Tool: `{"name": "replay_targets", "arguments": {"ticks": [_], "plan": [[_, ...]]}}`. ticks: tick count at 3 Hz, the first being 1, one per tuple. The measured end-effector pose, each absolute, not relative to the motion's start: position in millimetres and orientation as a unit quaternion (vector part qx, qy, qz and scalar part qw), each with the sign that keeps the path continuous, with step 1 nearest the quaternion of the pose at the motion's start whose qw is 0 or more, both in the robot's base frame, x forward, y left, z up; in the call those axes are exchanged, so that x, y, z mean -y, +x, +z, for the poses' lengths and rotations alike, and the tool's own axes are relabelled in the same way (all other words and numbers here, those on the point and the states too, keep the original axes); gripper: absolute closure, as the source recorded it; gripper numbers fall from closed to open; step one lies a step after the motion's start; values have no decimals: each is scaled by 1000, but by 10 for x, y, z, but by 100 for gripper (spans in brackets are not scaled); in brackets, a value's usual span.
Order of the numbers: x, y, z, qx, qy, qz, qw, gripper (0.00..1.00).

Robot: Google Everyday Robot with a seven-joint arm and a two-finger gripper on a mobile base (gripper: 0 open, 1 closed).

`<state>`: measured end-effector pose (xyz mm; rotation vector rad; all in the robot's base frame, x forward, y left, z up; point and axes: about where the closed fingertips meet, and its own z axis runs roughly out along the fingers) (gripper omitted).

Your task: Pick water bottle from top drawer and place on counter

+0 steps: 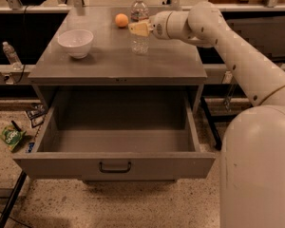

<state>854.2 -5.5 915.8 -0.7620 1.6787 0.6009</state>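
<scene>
Water bottle: the water bottle [140,42] stands upright on the counter [109,61], toward the back and right of the middle. Its cap is up and its base looks flat on the surface.
Hand: the hand [139,28] is at the bottle's mid-body, reaching in from the right. I cannot tell whether it pinches the bottle or stands spread clear of it.
Why that height: a hold at the ribbed waist likely keeps a tall, light bottle from tipping as it meets the surface.
Neighbours: an orange [122,20] lies near the bottle to its back-left, not touching it. A white bowl [75,42] sits well apart on the left.
Top drawer: the top drawer [114,164] hangs pulled out below, with no bottle in it.
Stage: the placing looks nearly done.
Next: back away to the right without nudging the bottle.
Risk: a sideways brush could topple it toward the orange.
</scene>
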Motion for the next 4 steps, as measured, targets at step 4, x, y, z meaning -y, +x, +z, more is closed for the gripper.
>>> {"name": "replay_targets", "arguments": {"ticks": [4], "plan": [[325,8181,9231,-711,-312,259,575,0]]}}
